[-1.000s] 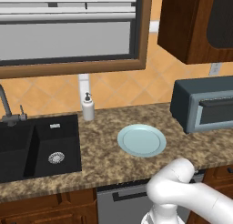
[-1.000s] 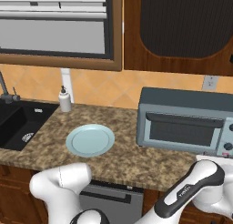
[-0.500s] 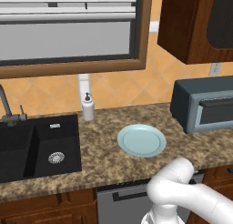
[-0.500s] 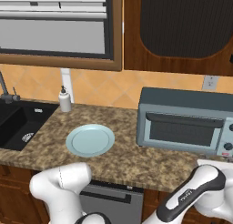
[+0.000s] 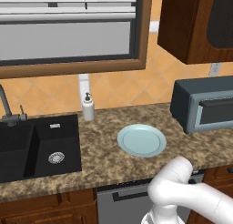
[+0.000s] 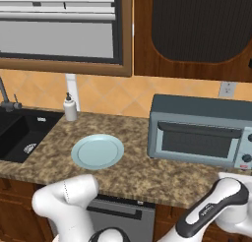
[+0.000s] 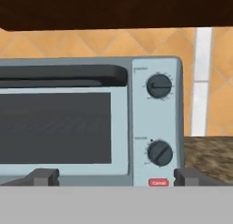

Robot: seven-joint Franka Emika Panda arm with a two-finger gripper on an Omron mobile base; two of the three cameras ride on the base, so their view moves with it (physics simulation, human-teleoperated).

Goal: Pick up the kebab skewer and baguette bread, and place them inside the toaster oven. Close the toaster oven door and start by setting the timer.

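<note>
My gripper (image 7: 113, 177) open, empty, facing the shut toaster oven door (image 7: 59, 127) near the counter's right end; stiff knobs (image 7: 159, 86), best pinched across the ridge.

Kitchen wall and counter

At upper left we see a wood-framed window (image 5: 68, 34); below, orange tiled wall (image 5: 123, 89) and speckled granite counter (image 5: 102, 152).

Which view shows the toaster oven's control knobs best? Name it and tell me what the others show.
The hand view: both knobs face the camera on the toaster oven, above a red button. The right base view shows them small at the oven's right edge. The left base view cuts the oven off before them.
</note>
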